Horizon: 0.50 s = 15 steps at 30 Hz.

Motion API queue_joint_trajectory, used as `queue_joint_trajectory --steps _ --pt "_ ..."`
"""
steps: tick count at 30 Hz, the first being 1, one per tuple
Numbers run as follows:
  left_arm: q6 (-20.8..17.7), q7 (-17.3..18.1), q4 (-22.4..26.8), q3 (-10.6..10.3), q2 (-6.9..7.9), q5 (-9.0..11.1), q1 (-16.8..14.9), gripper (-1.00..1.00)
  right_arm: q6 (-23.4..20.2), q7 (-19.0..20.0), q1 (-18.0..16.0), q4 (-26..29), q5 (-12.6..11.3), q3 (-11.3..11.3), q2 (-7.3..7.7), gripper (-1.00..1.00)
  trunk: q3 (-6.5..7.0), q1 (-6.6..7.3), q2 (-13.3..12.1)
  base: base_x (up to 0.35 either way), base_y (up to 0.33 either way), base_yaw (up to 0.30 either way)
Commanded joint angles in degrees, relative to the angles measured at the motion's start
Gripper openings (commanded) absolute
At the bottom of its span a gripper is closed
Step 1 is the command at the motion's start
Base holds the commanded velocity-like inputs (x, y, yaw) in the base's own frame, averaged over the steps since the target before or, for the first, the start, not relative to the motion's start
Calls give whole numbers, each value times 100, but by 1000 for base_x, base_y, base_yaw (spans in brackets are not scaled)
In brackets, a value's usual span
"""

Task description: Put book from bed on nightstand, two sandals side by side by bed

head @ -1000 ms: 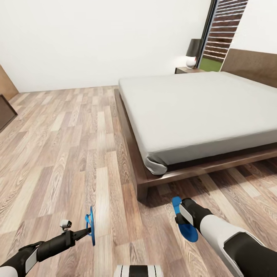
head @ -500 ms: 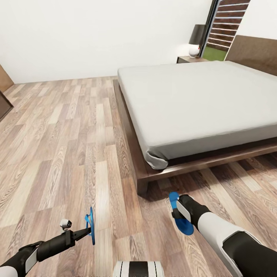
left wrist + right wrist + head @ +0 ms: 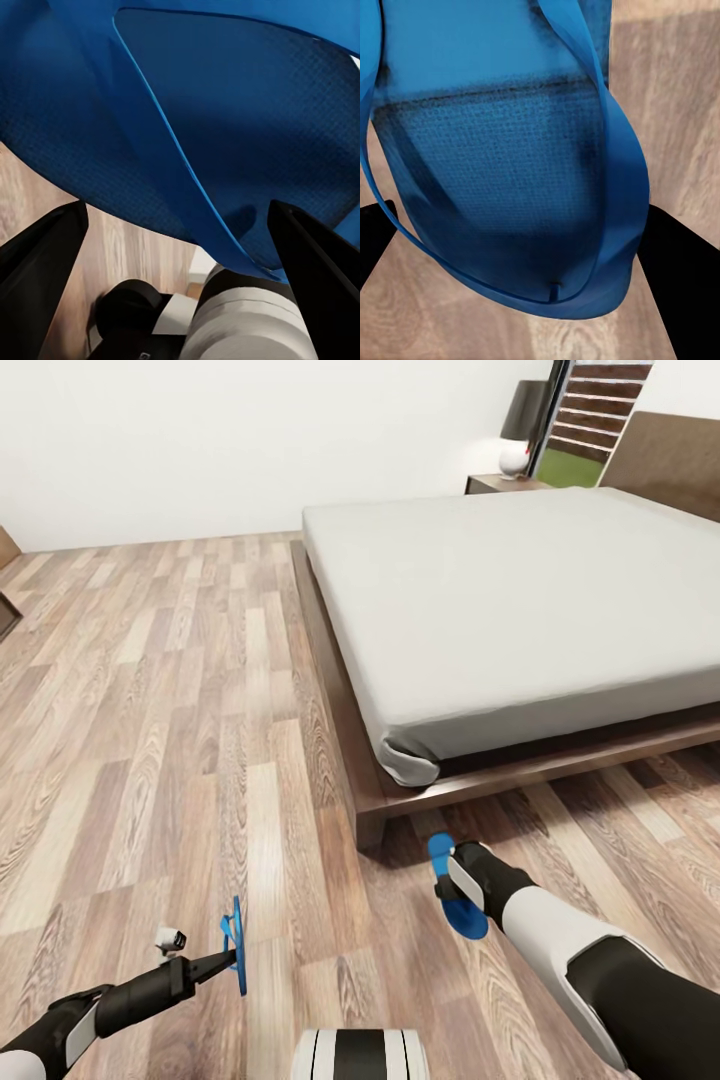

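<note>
Each arm carries one blue sandal: the left gripper [image 3: 222, 961] jaws clamp the left sandal [image 3: 237, 946] on edge, the right gripper [image 3: 458, 880] jaws clamp the right sandal [image 3: 452, 899] near the bed [image 3: 520, 620] corner. Lower both flat onto the floor [image 3: 180, 740] beside the frame, soles down, toes aligned, before releasing.

Black-and-white segmented arms, slim black left end effector [image 3: 232, 958], white-and-black striped trunk top [image 3: 360, 1054]
</note>
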<state>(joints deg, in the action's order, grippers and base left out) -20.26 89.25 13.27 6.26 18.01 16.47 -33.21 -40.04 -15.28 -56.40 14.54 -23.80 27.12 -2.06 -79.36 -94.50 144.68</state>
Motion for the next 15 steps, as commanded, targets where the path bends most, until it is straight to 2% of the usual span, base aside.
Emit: queue_joint_trajectory --steps 1,15 --pt "-57 19 43 -2 0 2 -1 -100 -21 -50 -11 7 -56 39 0 -100 -27 -1 3 0 0 0" --pt "-57 22 140 -19 -13 14 -1 -100 -21 -115 -81 7 -55 39 -5 -100 -337 -37 22 0 0 0"
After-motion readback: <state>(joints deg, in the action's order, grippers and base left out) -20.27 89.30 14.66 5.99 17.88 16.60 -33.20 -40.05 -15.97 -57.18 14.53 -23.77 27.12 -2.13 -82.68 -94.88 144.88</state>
